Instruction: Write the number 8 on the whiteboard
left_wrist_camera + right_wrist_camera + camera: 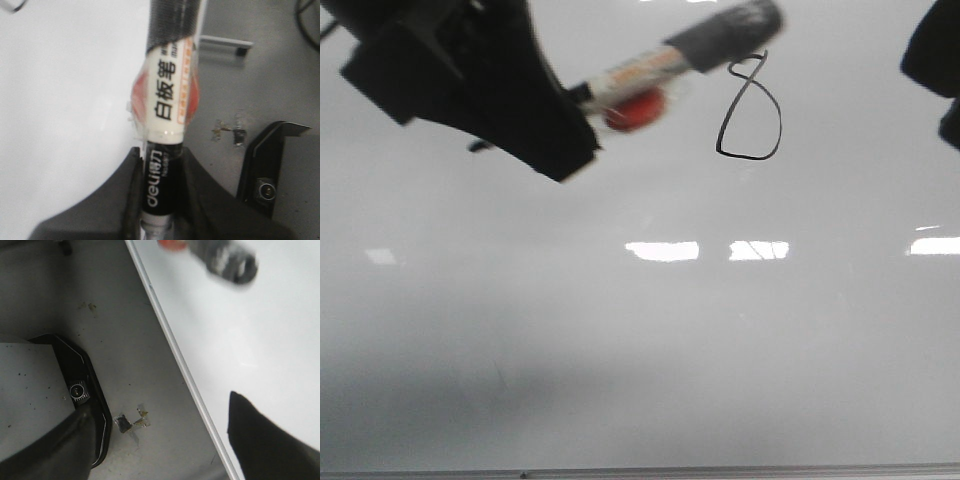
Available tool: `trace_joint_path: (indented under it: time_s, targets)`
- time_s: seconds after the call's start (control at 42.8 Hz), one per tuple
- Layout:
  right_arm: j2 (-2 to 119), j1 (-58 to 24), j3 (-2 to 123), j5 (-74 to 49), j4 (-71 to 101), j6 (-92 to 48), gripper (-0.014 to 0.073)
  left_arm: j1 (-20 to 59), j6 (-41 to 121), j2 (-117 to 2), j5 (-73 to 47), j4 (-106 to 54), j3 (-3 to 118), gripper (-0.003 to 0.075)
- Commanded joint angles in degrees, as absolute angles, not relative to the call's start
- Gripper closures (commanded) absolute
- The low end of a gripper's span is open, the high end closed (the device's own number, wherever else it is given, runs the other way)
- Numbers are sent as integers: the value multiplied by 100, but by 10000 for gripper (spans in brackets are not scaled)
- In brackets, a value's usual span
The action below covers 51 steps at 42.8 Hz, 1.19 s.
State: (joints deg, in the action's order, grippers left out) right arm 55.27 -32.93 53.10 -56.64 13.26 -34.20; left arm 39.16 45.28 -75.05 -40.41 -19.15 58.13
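Number 8 (750,108) sits drawn in the upper right-centre of the front view on the whiteboard (640,350), thin black line, narrow top loop, bigger flat-bottomed lower loop. Looks closed and complete, so the writing step seems done or nearly so.

Left pincer (582,100) is at upper left of the front view, pinching the marker (670,65) by its black rear end; the left wrist view shows the jaws pressed on the barrel. Marker runs up and right from the pincer, its dark taped end (735,32) at the top edge just above and left of the 8's top loop. Can't tell if it touches the board; frame is blurred.

Risks, as I judge them:
- end so near the top loop: any drag leaves a stray stroke or smears wet ink
- grip is far back on the barrel, so the marker could pivot or slip if pressed

Red-orange blob (632,112) sits on the marker's middle, purpose unclear.

Right pincer (935,70) is only a dark shape at the right edge, well right of the 8; spread or pressed together, can't tell.
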Motion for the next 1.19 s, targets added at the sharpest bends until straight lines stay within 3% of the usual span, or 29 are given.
trace_joint_path:
  time_s: [0.0, 0.164, 0.444, 1.169]
  targets:
    - [5312, -3037, 5503, -5564, 1333, -3150, 3, 3478, 2951, -7035, -3777, -882, 6000, 729]
    - [5273, -2816, 5503, -5599, 1333, -3143, 3, 2178, 778, -6653, -3897, 482, 6000, 730]
    - [5273, -2816, 5503, -5548, 1333, -3143, 3, 222, -72, -6798, -3806, 166, 5951, 730]
    - [5273, -2816, 5503, -5505, 1333, -3143, 3, -20, -87, -8409, -2812, -115, 5951, 728]
